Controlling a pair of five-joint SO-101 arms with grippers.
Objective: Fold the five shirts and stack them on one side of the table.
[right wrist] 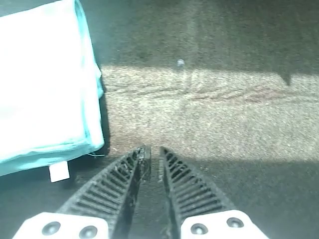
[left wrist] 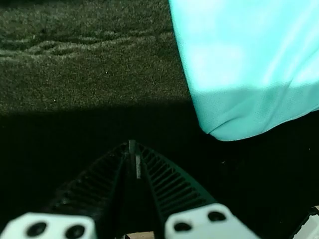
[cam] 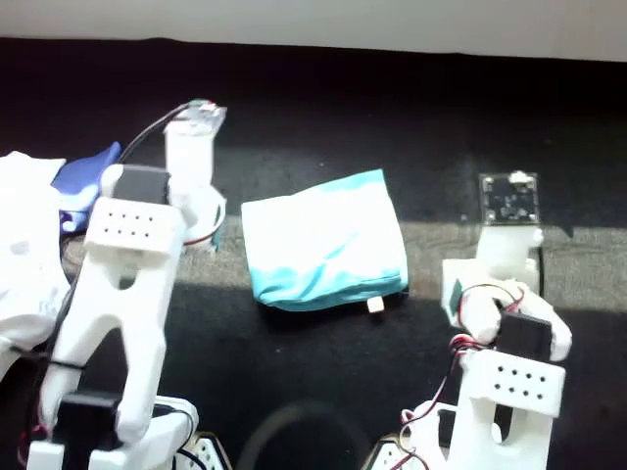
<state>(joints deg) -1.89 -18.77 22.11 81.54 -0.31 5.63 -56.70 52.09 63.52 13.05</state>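
Mostly dark table [cam: 323,108], teal shirt [cam: 323,235] — pale wall [cam: 392,20].

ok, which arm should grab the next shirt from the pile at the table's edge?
Left, probably. The left arm stands beside the white and blue pile; the folded teal shirt lies between that pile and the right arm.

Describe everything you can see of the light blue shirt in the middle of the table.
The light blue shirt lies folded into a rough rectangle, flat in the middle of the dark table. The fabric looks thin and smooth, pale on top and deeper turquoise along the edge lowest in the high view. A small white tag sticks out at that edge's corner toward the right arm. Only the table touches it.
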